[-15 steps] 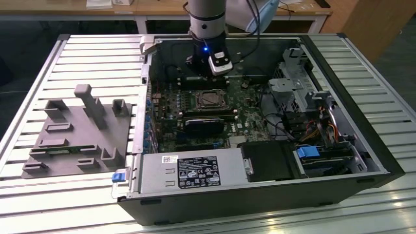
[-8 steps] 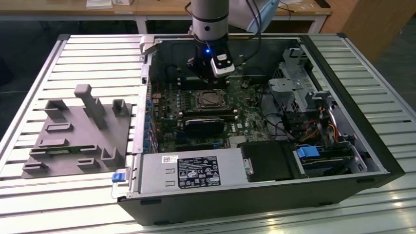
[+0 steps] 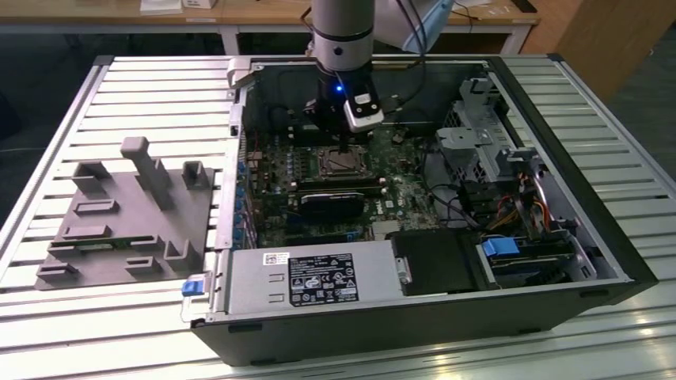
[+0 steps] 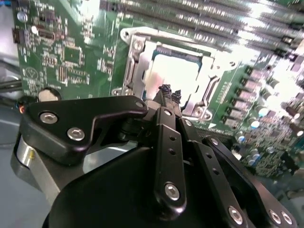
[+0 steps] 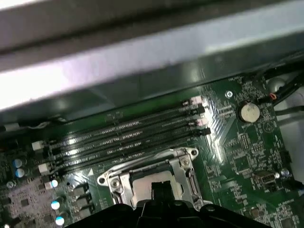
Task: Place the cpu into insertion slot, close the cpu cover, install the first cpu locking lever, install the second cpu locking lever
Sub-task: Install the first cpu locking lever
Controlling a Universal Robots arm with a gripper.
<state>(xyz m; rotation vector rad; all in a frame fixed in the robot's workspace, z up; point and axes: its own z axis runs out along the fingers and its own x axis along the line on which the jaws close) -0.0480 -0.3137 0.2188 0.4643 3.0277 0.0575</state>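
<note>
Overhead light is glaring off the slatted table (image 3: 127, 87) in the exterior view, while the computer case (image 3: 444, 317) interior is sitting dim. In the second wrist view, glare is washing out the cpu (image 4: 178, 71) top and the memory slots (image 4: 237, 21). The first wrist view is looking soft, with a bright blurred case wall (image 5: 142, 57).

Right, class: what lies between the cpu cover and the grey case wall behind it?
In the first wrist view, long black memory slots on the green motherboard lie between the cpu cover and the grey case wall.
</note>
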